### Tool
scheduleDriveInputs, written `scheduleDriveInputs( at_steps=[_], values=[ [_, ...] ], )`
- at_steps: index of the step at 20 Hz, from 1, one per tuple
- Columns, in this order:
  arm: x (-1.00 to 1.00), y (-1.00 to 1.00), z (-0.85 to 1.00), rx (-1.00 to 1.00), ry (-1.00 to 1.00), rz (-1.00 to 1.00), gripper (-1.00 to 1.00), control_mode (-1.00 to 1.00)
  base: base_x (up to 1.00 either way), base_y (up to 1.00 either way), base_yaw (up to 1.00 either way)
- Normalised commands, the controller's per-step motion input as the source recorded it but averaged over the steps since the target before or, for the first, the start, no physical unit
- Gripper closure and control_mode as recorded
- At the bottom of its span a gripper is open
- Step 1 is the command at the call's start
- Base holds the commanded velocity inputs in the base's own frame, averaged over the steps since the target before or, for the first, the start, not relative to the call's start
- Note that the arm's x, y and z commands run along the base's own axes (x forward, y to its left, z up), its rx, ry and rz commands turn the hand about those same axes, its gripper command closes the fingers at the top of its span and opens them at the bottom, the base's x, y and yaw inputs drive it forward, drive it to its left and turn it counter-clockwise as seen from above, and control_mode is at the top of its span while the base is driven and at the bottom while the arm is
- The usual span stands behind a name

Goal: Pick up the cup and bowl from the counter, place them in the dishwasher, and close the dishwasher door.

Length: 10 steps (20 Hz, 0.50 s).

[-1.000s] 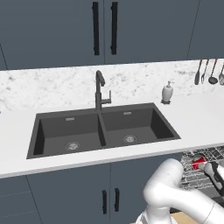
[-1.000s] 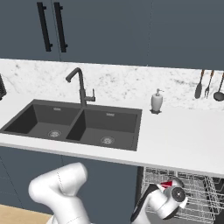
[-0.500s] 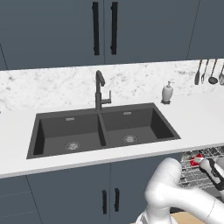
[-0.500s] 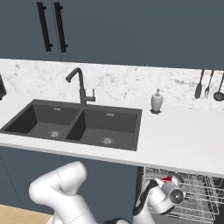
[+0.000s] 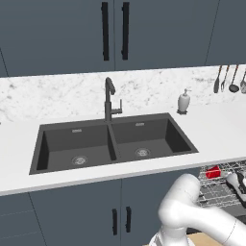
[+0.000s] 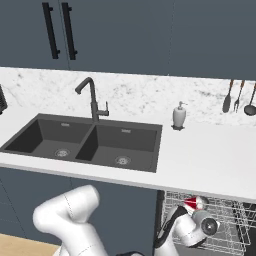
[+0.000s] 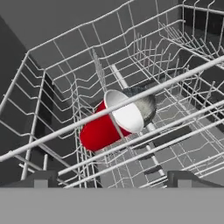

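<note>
The red cup [image 7: 103, 129] lies on its side in the dishwasher's grey wire rack [image 7: 65, 70], white-lined mouth turned toward the hand camera. Just behind it, touching or nearly so, sits a grey speckled bowl [image 7: 146, 103], partly hidden by the cup's rim; whether the two touch cannot be told. Both rest near the middle of the rack floor, among the upright tines, with rack wires crossing in front of them.

In the left base view the cup [image 5: 213, 171] shows as a red patch at the rack's [image 5: 218, 190] left end, just under the counter's front edge. In the right base view it [image 6: 190, 202] lies at the rack's [image 6: 227, 220] far-left part, right beside the robot's wrist.

The gripper [image 7: 109, 177] hangs above the rack, its two dark fingertips [image 7: 41, 177] standing wide apart at the bottom of the hand view, nothing between them. It holds nothing and is apart from the cup and bowl.

The dishwasher [image 6: 210, 225] stands open under the right part of the counter [image 6: 210, 160], rack drawn out. The door panel itself cannot be made out.

On the counter: a dark grey double sink [image 5: 115, 141] with a black faucet [image 5: 110, 98] at its back edge, and a white soap dispenser [image 5: 183, 102] by the backsplash to the right of the sink. Utensils [image 5: 228, 79] hang on the marbled backsplash at the far right. Slate cabinets with vertical black handles [image 5: 115, 31] sit above.
</note>
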Motion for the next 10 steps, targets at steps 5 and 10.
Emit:
scheduleDriveInputs(
  at_steps=[5,10],
  values=[
    [-0.60,-0.61,0.73,0.00,0.03,-0.05,-1.00,-1.00,0.00,0.00,0.00],
    [-0.79,-0.67,0.92,-0.06,0.21,0.00,-1.00,-1.00,0.00,0.00,0.00]
  ],
)
